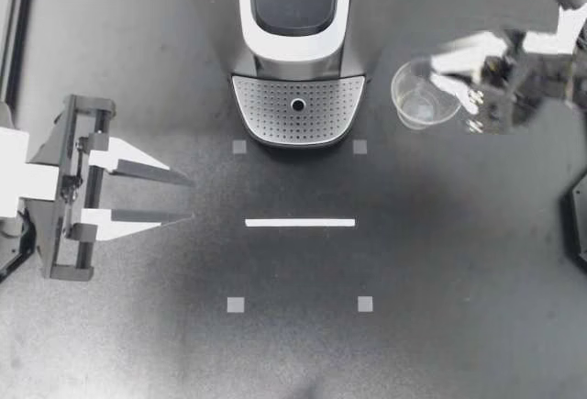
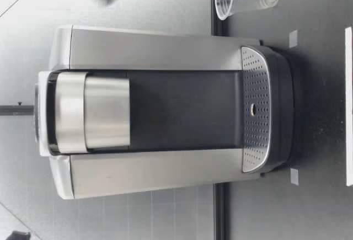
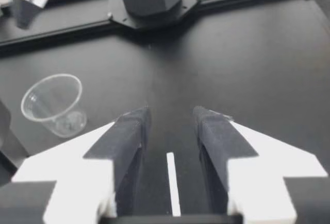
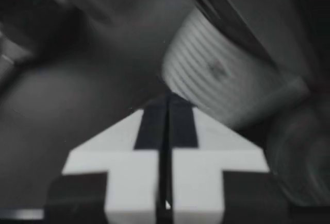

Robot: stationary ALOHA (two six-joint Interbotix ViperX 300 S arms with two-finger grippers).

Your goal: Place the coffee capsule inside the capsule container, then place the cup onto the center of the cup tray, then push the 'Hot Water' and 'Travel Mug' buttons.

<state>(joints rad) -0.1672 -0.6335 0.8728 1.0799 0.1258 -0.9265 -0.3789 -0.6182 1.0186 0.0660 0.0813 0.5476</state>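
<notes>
Cup upright on counter, beside cup tray on right arm's side. Right end effector right next to cup, closed tight, holding nothing. Left end effector spread wide, empty, well apart. Capsule not visible.

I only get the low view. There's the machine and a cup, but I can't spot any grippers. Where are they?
Observer: Left gripper hangs open, well off the left side of the machine.
Operator: And the right one?
Observer: Right gripper is beside the cup, on the side away from the machine.
Operator: Is it holding the cup?
Observer: No. The right wrist view shows its fingers shut with nothing between them.
</notes>
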